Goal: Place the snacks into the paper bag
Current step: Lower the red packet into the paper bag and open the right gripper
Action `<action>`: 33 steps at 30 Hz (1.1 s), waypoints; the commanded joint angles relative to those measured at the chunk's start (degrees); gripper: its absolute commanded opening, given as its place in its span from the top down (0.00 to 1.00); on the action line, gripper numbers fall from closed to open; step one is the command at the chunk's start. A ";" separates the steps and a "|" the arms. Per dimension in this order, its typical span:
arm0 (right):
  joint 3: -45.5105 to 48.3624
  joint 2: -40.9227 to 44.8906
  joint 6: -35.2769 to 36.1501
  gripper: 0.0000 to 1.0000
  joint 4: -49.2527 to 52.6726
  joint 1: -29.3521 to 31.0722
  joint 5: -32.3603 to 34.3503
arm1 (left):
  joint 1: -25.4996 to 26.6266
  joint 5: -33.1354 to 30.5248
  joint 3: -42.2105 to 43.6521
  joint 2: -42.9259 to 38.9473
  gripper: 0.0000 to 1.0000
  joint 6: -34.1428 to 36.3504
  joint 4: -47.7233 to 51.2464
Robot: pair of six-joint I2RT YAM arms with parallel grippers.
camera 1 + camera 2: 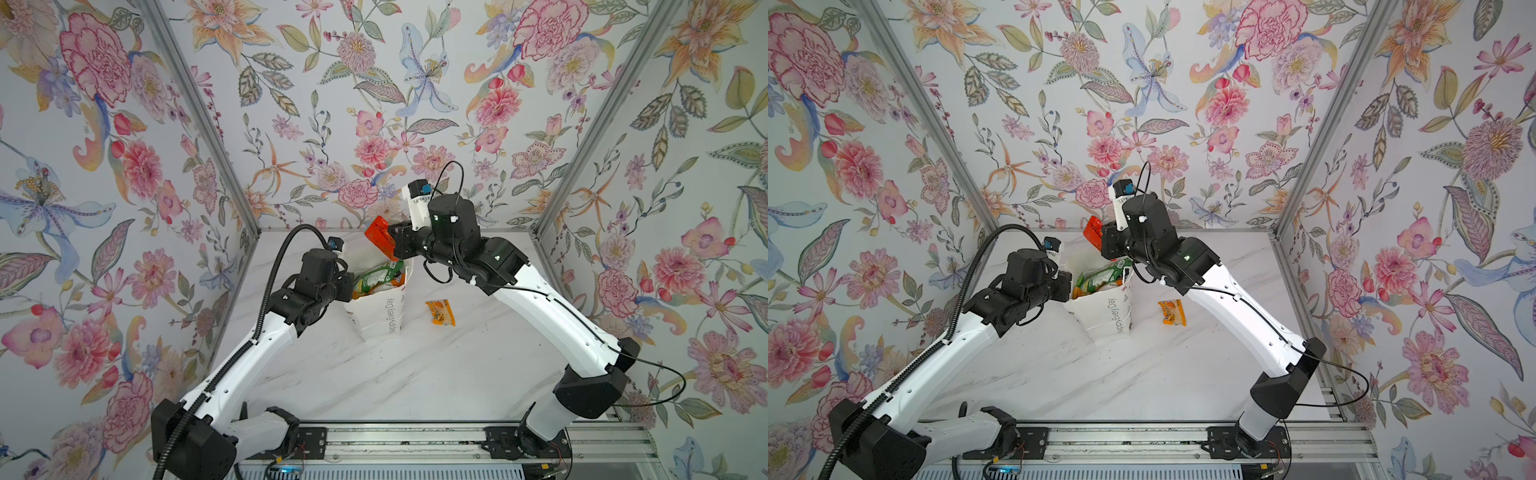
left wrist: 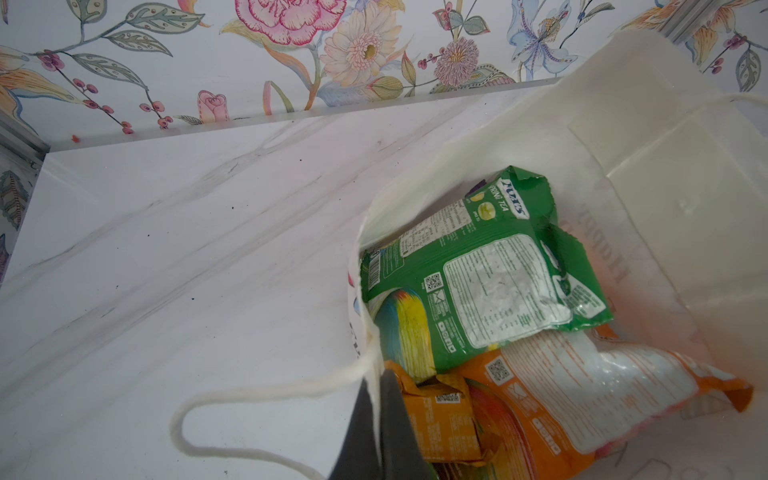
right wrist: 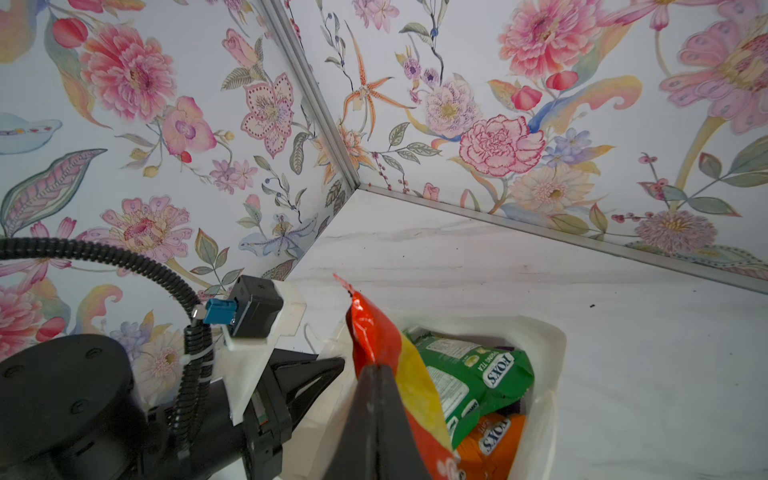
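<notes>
The white paper bag (image 1: 379,318) (image 1: 1106,318) stands upright at mid-table with its mouth open. My left gripper (image 2: 380,374) (image 1: 350,286) is shut on the bag's left rim (image 2: 365,291), with the paper pinched between its fingers. A green FOX'S bag (image 2: 478,270) (image 3: 478,374), an orange FOX'S bag (image 2: 582,395) (image 3: 494,440) and a small orange packet (image 2: 444,419) lie inside. My right gripper (image 3: 376,368) (image 1: 392,245) is shut on a red-orange foil pack (image 3: 374,332) (image 1: 380,237) (image 1: 1092,232), held just above the far side of the bag's mouth.
A small orange sachet (image 1: 440,312) (image 1: 1172,312) lies flat on the marble tabletop to the right of the bag. The bag's white cord handle (image 2: 249,395) loops out in the air by my left gripper. Flowered walls close in the back and both sides.
</notes>
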State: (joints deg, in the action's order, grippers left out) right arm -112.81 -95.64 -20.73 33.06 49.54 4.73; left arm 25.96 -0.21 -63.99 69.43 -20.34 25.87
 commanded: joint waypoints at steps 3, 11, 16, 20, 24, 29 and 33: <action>-1.30 -1.63 0.74 1.00 0.51 0.82 -0.90 | -1.21 -0.68 -1.91 -1.56 1.00 0.65 -4.12; -1.00 -3.58 0.69 1.00 0.44 1.44 -1.00 | -1.50 -0.45 -1.73 -1.79 1.00 0.57 -4.20; -0.74 -4.68 0.45 1.00 0.59 1.79 -1.53 | -1.53 -0.32 -1.68 -1.75 1.00 0.49 -4.21; -0.75 -5.69 -0.03 1.00 1.56 1.82 -1.33 | -1.54 -0.21 -1.80 -1.83 1.00 0.47 -4.16; -0.78 -6.41 -0.23 0.95 2.01 1.81 -2.29 | -1.57 -0.22 -1.72 -2.09 1.00 0.39 -4.16; -0.83 -6.67 -0.41 0.82 2.24 2.03 -3.22 | -1.63 -0.19 -1.65 -2.25 1.00 0.39 -4.17; -0.79 -5.82 -0.34 0.74 2.45 2.01 -2.17 | -1.61 -0.23 -1.58 -2.33 1.00 0.39 -4.22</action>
State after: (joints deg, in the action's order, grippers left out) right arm -112.81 -102.54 -21.23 34.94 51.07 2.15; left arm 25.43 0.27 -63.99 69.41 -20.34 25.96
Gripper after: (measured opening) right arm 0.254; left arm 0.042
